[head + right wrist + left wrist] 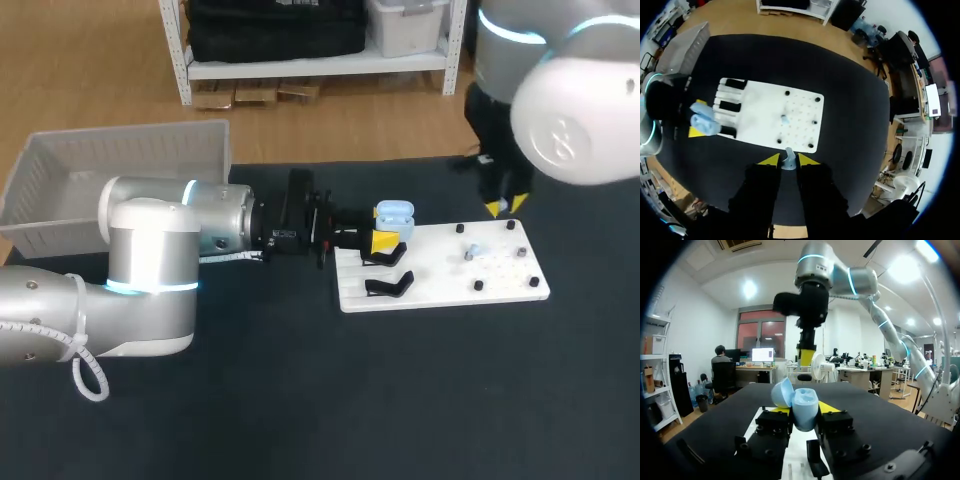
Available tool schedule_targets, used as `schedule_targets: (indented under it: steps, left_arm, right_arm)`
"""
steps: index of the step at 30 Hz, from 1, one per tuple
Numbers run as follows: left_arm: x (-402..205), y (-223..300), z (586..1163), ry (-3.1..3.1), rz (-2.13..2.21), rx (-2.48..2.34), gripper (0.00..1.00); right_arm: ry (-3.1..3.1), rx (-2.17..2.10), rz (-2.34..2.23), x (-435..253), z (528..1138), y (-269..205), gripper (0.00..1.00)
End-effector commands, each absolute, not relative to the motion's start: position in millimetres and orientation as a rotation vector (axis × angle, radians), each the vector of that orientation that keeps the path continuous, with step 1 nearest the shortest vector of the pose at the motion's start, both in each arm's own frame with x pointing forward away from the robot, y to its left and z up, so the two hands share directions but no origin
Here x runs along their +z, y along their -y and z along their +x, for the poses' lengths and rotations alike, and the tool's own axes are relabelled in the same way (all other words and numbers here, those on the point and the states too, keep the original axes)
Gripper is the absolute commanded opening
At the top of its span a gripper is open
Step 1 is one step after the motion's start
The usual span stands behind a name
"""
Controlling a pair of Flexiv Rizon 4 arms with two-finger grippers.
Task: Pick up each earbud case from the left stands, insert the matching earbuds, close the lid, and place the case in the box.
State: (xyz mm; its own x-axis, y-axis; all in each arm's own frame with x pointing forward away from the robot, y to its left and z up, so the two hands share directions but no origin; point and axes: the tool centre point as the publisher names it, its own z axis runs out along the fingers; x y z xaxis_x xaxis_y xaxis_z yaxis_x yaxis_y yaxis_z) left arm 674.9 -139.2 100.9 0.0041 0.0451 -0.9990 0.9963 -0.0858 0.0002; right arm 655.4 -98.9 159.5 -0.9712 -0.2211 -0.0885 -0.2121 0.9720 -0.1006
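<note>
A light blue earbud case (393,215) with its lid open is held over the left end of the white board (440,285). My left gripper (385,240) is shut on it from both sides. In the left wrist view the case (802,409) stands upright between the yellow tips, its lid tipped back. My right gripper (505,205) hangs above the board's far right corner. It is shut on a small light blue earbud (788,162) between its tips. A second earbud (784,119) lies on the board (800,127) among black pegs.
A grey plastic box (110,170) sits at the table's back left, behind my left arm. An empty black stand (388,285) stands on the board's left end, in front of the held case. Dark table surface lies open in front of the board.
</note>
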Motion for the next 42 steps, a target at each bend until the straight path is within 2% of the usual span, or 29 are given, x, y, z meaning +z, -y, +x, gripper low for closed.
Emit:
schedule_targets:
  steps: [1,19,31,42]
  left_arm:
    - [100,140,676,-1.195,1.305,-1.249,0.00]
    - [100,140,676,-1.195,1.305,-1.249,0.00]
    - [99,140,675,-1.188,1.305,-1.249,0.00]
    - [101,146,670,-1.131,1.304,-1.230,0.00]
  right_arm:
    - [-3.010,-0.124,-0.330,176,640,82,0.00]
    - [-3.015,-0.089,-0.340,177,637,74,0.00]
    - [-3.156,0.035,0.305,191,643,34,0.00]
    - [-3.185,0.029,0.369,186,642,35,0.00]
